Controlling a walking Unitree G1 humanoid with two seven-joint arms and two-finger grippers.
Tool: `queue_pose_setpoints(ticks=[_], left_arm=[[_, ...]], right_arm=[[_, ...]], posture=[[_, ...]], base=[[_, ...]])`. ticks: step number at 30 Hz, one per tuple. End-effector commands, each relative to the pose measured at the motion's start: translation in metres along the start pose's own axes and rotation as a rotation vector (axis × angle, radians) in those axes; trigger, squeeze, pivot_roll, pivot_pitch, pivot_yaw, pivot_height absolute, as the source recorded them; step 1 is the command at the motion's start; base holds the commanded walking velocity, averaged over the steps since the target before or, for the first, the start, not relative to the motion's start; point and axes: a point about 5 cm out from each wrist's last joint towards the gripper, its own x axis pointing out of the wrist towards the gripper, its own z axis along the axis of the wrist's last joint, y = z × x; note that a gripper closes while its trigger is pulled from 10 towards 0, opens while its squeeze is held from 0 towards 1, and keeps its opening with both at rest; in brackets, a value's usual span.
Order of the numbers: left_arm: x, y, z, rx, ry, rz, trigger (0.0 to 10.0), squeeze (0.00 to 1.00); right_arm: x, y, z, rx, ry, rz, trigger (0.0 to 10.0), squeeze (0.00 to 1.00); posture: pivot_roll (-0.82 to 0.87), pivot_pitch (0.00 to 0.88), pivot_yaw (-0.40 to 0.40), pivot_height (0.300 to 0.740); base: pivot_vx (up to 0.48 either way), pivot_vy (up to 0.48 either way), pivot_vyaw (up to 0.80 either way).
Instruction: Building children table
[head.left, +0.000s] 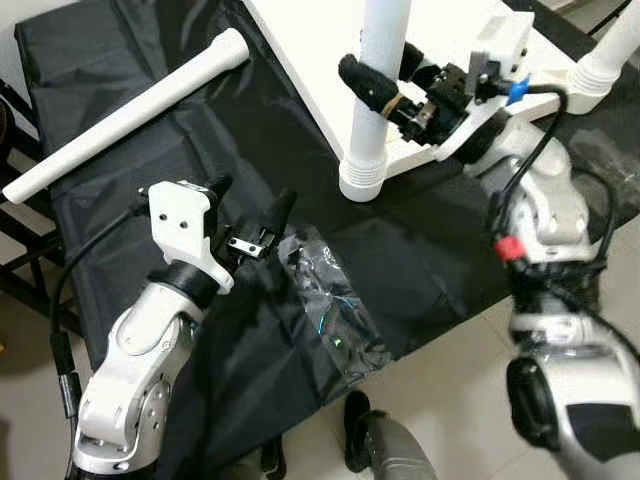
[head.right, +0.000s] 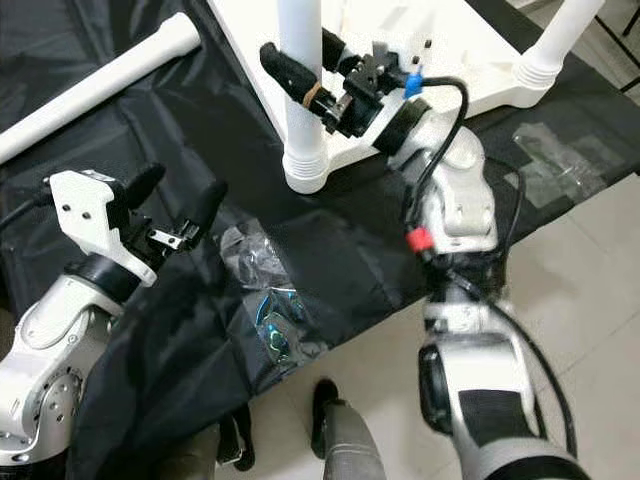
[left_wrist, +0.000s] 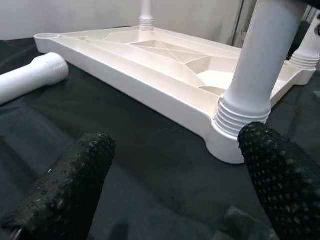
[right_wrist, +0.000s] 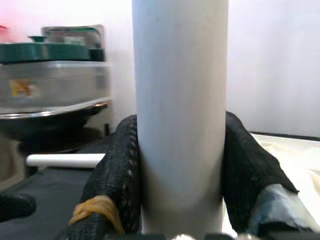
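White table leg (head.left: 380, 80) upright, vertical.

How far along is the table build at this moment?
Roughly midway. Done: the white tabletop lies upside down on the black cloth, and at least one far leg stands in its corner. In hand: the right gripper clamps the upright near leg seated in its socket. Left: a loose leg lies on the cloth; the left gripper hovers open.

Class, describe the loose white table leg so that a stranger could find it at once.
Start at the upside-down white plastic tabletop on the black cloth. To its left lies the loose white plastic leg. Unlike the upright leg, it lies flat, unheld.
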Motion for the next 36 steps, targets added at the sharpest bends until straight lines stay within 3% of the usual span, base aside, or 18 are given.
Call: queue_pose_setpoints(ticks=[1,3,7,9,17,29,36], left_arm=[[-0.004,-0.002,0.001,-0.009,0.001,-0.005,10.0,0.0],[-0.003,0.0,0.002,0.0,-0.012,0.001,10.0,0.0],[-0.001,0.002,0.003,0.006,-0.019,0.005,10.0,0.0],[0.0,0.002,0.004,0.01,-0.026,0.005,10.0,0.0],[0.004,0.006,0.008,0.02,-0.045,-0.001,10.0,0.0],[0.014,0.007,0.023,0.015,-0.104,-0.042,10.0,0.0],[0.042,0.004,0.078,-0.093,-0.284,-0.217,10.0,0.0]], right_arm=[[-0.011,0.012,-0.039,0.055,0.201,-0.112,10.0,0.0],[-0.032,0.035,-0.058,-0.01,0.265,-0.455,10.0,0.0],[-0.037,0.048,-0.064,-0.042,0.293,-0.499,10.0,0.0],[-0.038,0.059,-0.075,-0.01,0.333,-0.529,10.0,0.0],[-0.031,0.055,-0.072,0.007,0.316,-0.581,10.0,0.0],[-0.036,0.053,-0.066,-0.029,0.336,-0.715,10.0,0.0],[-0.035,0.056,-0.068,-0.025,0.328,-0.729,10.0,0.0]], posture=[[0.03,0.417,-0.007,0.74],[0.03,0.405,-0.013,0.74],[0.03,0.395,-0.009,0.74],[0.04,0.388,-0.01,0.74],[0.04,0.359,-0.007,0.74],[0.04,0.337,-0.001,0.74],[0.05,0.318,0.0,0.74]], base=[[0.0,0.0,0.0],[0.0,0.0,0.0],[0.0,0.0,0.0],[0.0,0.0,0.0],[0.0,0.0,0.0],[0.0,0.0,0.0],[0.0,0.0,0.0]])
